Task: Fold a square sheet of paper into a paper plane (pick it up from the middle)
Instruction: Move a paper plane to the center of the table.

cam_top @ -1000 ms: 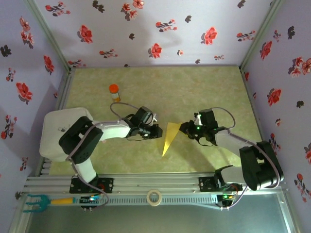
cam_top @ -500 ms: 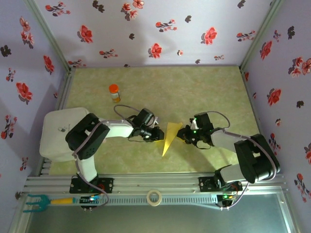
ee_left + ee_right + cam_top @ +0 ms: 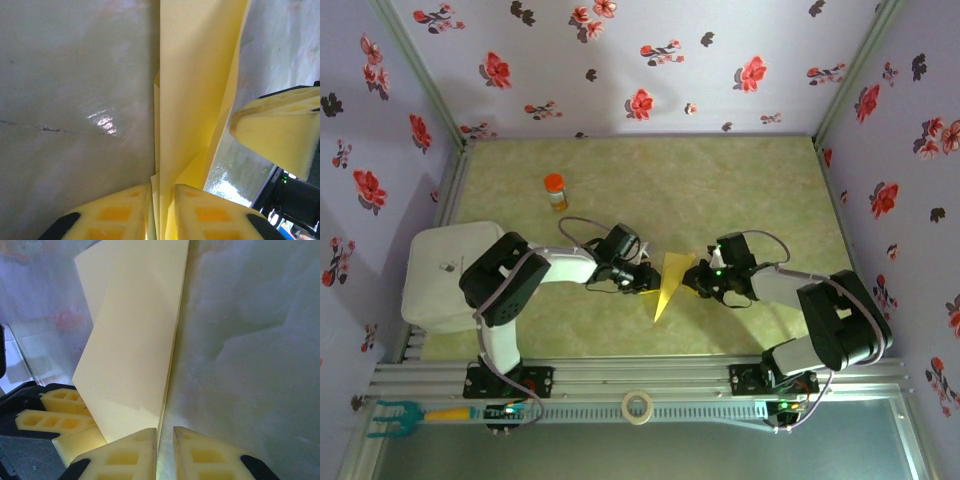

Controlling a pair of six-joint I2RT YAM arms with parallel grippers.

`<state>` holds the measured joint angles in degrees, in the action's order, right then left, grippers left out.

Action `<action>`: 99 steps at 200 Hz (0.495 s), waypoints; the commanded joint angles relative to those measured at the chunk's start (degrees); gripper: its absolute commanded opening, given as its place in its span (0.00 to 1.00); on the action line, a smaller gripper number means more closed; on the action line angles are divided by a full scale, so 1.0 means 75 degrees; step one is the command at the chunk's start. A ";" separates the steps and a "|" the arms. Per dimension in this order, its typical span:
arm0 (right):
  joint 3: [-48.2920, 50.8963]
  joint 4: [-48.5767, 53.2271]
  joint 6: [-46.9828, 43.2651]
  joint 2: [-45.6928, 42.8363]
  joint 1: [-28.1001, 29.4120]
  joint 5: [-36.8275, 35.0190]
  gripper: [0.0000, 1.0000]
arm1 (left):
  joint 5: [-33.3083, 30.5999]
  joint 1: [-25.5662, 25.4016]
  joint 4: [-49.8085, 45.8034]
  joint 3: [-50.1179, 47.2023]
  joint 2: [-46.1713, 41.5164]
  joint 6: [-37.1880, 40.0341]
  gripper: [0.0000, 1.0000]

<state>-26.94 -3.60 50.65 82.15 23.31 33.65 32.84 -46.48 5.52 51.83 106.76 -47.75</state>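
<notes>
**Left of the paper plane.** The left gripper has closed in from a short stand-off. It now sits against the left edge of the paper plane. In its wrist view the two pads are still part open, with the yellow layers not yet pinched in the gap between them.

**The paper plane.** It is a narrow pointed yellow shape with a lengthwise crease, lying mid-table between the two arms. Its tip points toward the near rail. It has barely shifted over the last second.

**Right of the paper plane.** The right gripper has pushed in slightly and its jaws have narrowed. Its wrist view shows the paper's long edge running into the thin gap between the pads, but it is still closing and not yet clamped on the paper.

**Judgement.** Once both sides are gripped, the next crease or a lift can start (the hold would be shallow, near the edges, so slippage is possible).

**Surface and room.**
- The table is pale green, mottled and glossy.
- An orange-capped bottle stands well to the far left of the plane.
- A tape roll rests on the near rail, below the tip.
- Lilac walls with red flowers enclose three sides.
</notes>
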 commanded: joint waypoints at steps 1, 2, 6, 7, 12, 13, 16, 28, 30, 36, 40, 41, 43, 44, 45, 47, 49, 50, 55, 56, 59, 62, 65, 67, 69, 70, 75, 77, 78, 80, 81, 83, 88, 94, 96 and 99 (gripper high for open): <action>-0.0158 -0.0185 0.0087 0.0085 0.0079 0.0134 0.17 | 0.0093 -0.0061 -0.0089 0.0129 0.0077 0.0026 0.19; -0.0158 -0.0187 0.0083 0.0086 0.0079 0.0132 0.17 | 0.0089 -0.0061 -0.0090 0.0124 0.0070 0.0032 0.18; -0.0158 -0.0194 0.0079 0.0089 0.0079 0.0131 0.17 | 0.0086 -0.0061 -0.0091 0.0127 0.0065 0.0043 0.18; -0.0158 -0.0197 0.0078 0.0088 0.0079 0.0137 0.16 | 0.0086 -0.0061 -0.0091 0.0118 0.0069 0.0040 0.18; -0.0160 -0.0202 0.0069 0.0095 0.0091 0.0131 0.17 | 0.0087 -0.0061 -0.0083 0.0109 0.0069 0.0038 0.18; -0.0159 -0.0201 0.0074 0.0096 0.0091 0.0131 0.17 | 0.0087 -0.0067 -0.0081 0.0109 0.0077 0.0038 0.18; -0.0164 -0.0200 0.0078 0.0099 0.0091 0.0141 0.17 | 0.0086 -0.0061 -0.0080 0.0114 0.0080 0.0044 0.18; -0.0158 -0.0221 0.0081 0.0132 0.0113 0.0165 0.17 | 0.0187 -0.0074 0.0042 0.0098 0.0116 0.0020 0.18; -0.0155 -0.0223 0.0085 0.0133 0.0117 0.0166 0.17 | 0.0214 -0.0067 0.0077 0.0091 0.0119 0.0010 0.19; -0.0173 -0.0235 0.0078 0.0166 0.0123 0.0187 0.17 | 0.0274 -0.0073 0.0204 0.0067 0.0131 -0.0019 0.19; -0.0170 -0.0246 0.0077 0.0180 0.0126 0.0199 0.17 | 0.0310 -0.0067 0.0285 0.0043 0.0132 -0.0053 0.20; -0.0170 -0.0246 0.0078 0.0192 0.0126 0.0206 0.17 | 0.0321 -0.0069 0.0308 0.0046 0.0132 -0.0066 0.20; -0.0170 -0.0253 0.0078 0.0191 0.0126 0.0211 0.17 | 0.0344 -0.0069 0.0360 0.0034 0.0132 -0.0070 0.20; -0.0170 -0.0256 0.0078 0.0203 0.0132 0.0218 0.17 | 0.0356 -0.0071 0.0386 0.0024 0.0132 -0.0075 0.21; -0.0176 -0.0257 0.0078 0.0209 0.0135 0.0227 0.17 | 0.0367 -0.0066 0.0411 0.0020 0.0132 -0.0089 0.21; -0.0171 -0.0267 0.0078 0.0216 0.0137 0.0234 0.17 | 0.0397 -0.0071 0.0453 0.0007 0.0132 -0.0108 0.21; -0.0167 -0.0276 0.0078 0.0221 0.0147 0.0241 0.17 | 0.0401 -0.0072 0.0490 -0.0005 0.0132 -0.0121 0.21; -0.0169 -0.0285 0.0078 0.0224 0.0142 0.0245 0.17 | 0.0419 -0.0072 0.0510 -0.0007 0.0138 -0.0124 0.21; -0.0160 -0.0293 0.0081 0.0243 0.0149 0.0259 0.16 | 0.0466 -0.0072 0.0560 -0.0010 0.0146 -0.0149 0.22; -0.0159 -0.0299 0.0086 0.0247 0.0149 0.0259 0.16 | 0.0476 -0.0072 0.0568 -0.0009 0.0151 -0.0149 0.22; -0.0174 -0.0305 0.0079 0.0260 0.0163 0.0260 0.16 | 0.0501 -0.0074 0.0581 0.0003 0.0161 -0.0149 0.22; -0.0166 -0.0306 0.0078 0.0276 0.0170 0.0268 0.16 | 0.0523 -0.0073 0.0577 0.0018 0.0181 -0.0155 0.22; -0.0159 -0.0306 0.0078 0.0282 0.0174 0.0269 0.16 | 0.0541 -0.0075 0.0566 0.0022 0.0196 -0.0156 0.23; -0.0158 -0.0306 0.0078 0.0284 0.0173 0.0274 0.16 | 0.0557 -0.0073 0.0565 0.0025 0.0216 -0.0154 0.23; -0.0158 -0.0300 0.0078 0.0300 0.0179 0.0272 0.16 | 0.0570 -0.0073 0.0565 0.0035 0.0224 -0.0156 0.22; -0.0158 -0.0297 0.0078 0.0304 0.0182 0.0272 0.16 | 0.0574 -0.0072 0.0565 0.0036 0.0231 -0.0153 0.22; -0.0170 -0.0305 0.0078 0.0327 0.0185 0.0277 0.16 | 0.0598 -0.0073 0.0565 0.0041 0.0259 -0.0153 0.23; -0.0170 -0.0306 0.0078 0.0336 0.0185 0.0282 0.15 | 0.0610 -0.0078 0.0565 0.0053 0.0276 -0.0153 0.23; -0.0170 -0.0306 0.0078 0.0340 0.0185 0.0282 0.15 | 0.0612 -0.0087 0.0565 0.0057 0.0274 -0.0157 0.23; -0.0170 -0.0306 0.0078 0.0354 0.0185 0.0283 0.15 | 0.0628 -0.0085 0.0562 0.0052 0.0291 -0.0160 0.23; -0.0170 -0.0306 0.0078 0.0355 0.0185 0.0283 0.15 | 0.0638 -0.0084 0.0563 0.0051 0.0300 -0.0155 0.23; -0.0164 -0.0306 0.0078 0.0364 0.0200 0.0289 0.15 | 0.0652 -0.0084 0.0565 0.0059 0.0303 -0.0154 0.23; -0.0169 -0.0306 0.0078 0.0384 0.0197 0.0292 0.15 | 0.0676 -0.0085 0.0565 0.0083 0.0336 -0.0158 0.23; -0.0161 -0.0319 0.0078 0.0407 0.0203 0.0323 0.15 | 0.0685 -0.0087 0.0553 0.0073 0.0345 -0.0161 0.23; -0.0159 -0.0318 0.0078 0.0418 0.0198 0.0325 0.15 | 0.0684 -0.0085 0.0547 0.0079 0.0353 -0.0161 0.23; -0.0158 -0.0312 0.0078 0.0422 0.0214 0.0326 0.15 | 0.0690 -0.0091 0.0542 0.0084 0.0365 -0.0152 0.23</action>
<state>-27.00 -4.89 50.65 84.44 24.36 34.81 35.73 -46.63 8.78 51.81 107.83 -48.18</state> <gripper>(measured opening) 0.152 0.225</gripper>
